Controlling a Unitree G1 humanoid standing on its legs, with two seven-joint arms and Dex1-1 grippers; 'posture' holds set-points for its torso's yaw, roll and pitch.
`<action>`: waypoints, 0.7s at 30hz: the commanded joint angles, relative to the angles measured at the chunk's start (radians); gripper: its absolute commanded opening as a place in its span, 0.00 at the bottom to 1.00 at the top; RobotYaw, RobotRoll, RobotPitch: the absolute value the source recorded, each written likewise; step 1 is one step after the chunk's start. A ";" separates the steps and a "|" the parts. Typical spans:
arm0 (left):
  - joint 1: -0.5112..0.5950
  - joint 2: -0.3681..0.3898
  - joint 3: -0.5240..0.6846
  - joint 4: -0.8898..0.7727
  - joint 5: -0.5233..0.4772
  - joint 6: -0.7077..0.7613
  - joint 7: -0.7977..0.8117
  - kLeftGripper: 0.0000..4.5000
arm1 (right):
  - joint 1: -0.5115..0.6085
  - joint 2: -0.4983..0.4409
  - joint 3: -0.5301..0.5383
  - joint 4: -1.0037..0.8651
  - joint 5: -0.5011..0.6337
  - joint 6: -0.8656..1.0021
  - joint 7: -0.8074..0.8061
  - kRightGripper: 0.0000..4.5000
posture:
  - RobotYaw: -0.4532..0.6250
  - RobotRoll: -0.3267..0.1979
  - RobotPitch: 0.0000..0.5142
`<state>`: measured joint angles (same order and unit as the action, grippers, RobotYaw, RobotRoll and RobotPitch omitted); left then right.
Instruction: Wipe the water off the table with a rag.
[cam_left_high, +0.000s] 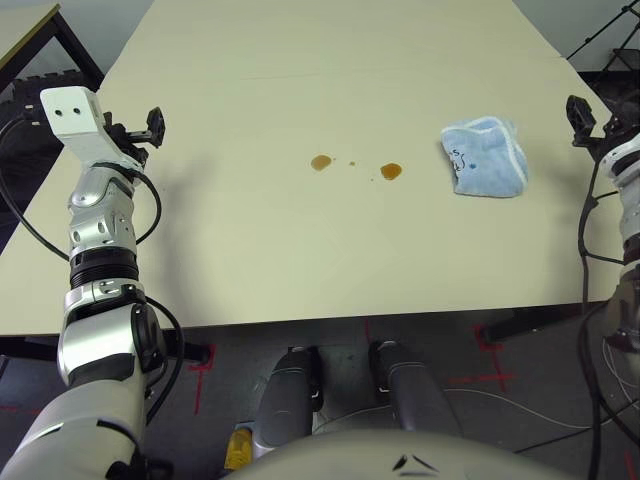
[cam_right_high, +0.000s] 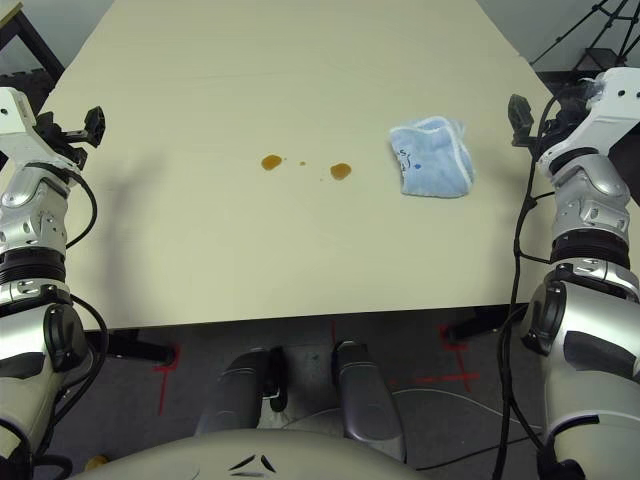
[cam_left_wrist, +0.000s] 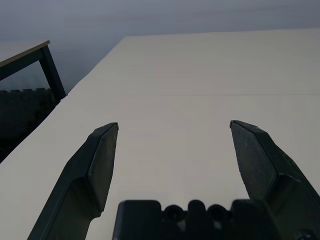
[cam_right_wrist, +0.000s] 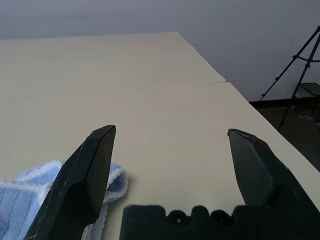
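Large pale beige table seen from above, stretching away from the robot. Near its middle, two small amber-brown drops of water, side by side and apart, with tiny specks dotted between them. To the right of the drops, near but not touching, a crumpled light blue terry rag with white stitched edging and a few small dark marks, lying flat on the tabletop in a loose bunch.

At the table's left edge, the left gripper, raised above the surface and well apart from the drops. Released, black fingers spread wide with bare tabletop visible between them, holding nothing. Silver forearm and black cables trailing back from it toward the robot.

At the table's right edge, the right gripper, likewise raised and spread wide, fingers holding nothing. Just beside the rag but not touching it; in the right wrist view, a corner of the blue cloth showing behind one finger, lying on the table below.

Beyond the table's far left corner, part of a second table with dark legs. Beyond the right side, the black legs of a tripod standing on the dark floor. Red tape crosses marked on the floor beneath the table's near edge.
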<state>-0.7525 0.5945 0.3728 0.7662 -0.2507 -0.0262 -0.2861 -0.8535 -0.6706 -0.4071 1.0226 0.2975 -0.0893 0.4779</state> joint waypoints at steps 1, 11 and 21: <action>0.001 0.015 0.003 0.020 0.007 -0.006 0.003 1.00 | -0.012 0.005 -0.001 0.005 0.003 -0.001 0.001 0.99 | 0.38 0.62 0.28; -0.003 0.011 0.002 -0.006 -0.001 0.003 0.000 1.00 | -0.031 -0.001 -0.001 0.017 0.000 -0.001 0.004 0.99 | 0.38 0.62 0.28; -0.023 -0.011 -0.063 -0.115 -0.088 0.182 -0.265 1.00 | -0.027 -0.017 0.018 -0.021 -0.006 0.061 0.035 0.99 | 0.34 0.62 0.30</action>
<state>-0.7796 0.5906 0.3374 0.7005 -0.3066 0.0941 -0.4797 -0.8799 -0.6771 -0.4008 1.0189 0.2930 -0.0557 0.4974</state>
